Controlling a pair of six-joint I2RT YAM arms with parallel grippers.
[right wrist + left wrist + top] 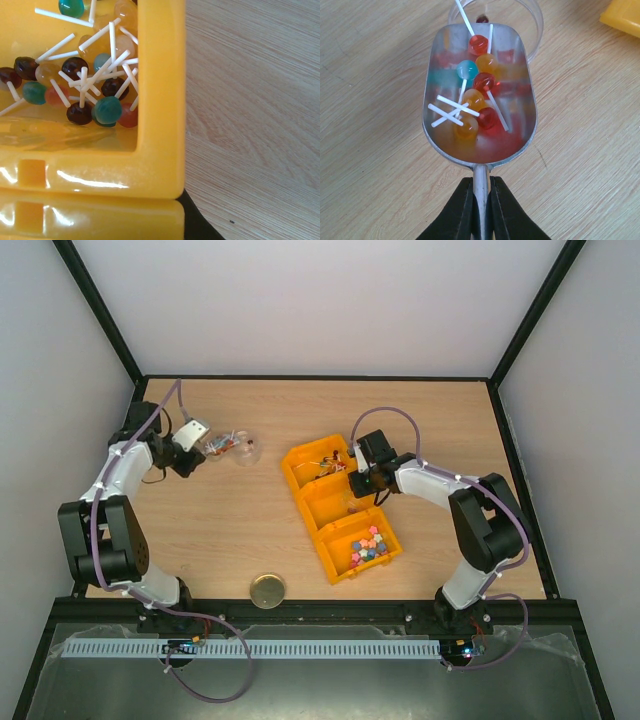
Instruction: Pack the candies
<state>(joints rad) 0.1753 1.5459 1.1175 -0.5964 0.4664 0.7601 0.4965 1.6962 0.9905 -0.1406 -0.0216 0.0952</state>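
My left gripper (481, 182) is shut on the handle of the silver scoop (445, 145), held level just above the table. The scoop holds several ball candies on white sticks (481, 80), red, orange and blue. Its tip reaches the mouth of a clear jar (532, 22) standing upright. My right gripper (365, 480) is at the corner of the far yellow bin (160, 100); one black finger (197, 222) shows outside its wall, the other is hidden. That bin holds several stick candies (107, 110). The near bin holds bright candy lumps (368, 545).
Three yellow bins stand in a diagonal row at centre right; the middle bin (318, 508) looks empty. A round gold lid (267, 591) lies near the front edge. The clear jar (236, 445) stands at the back left, by the left gripper (192, 445).
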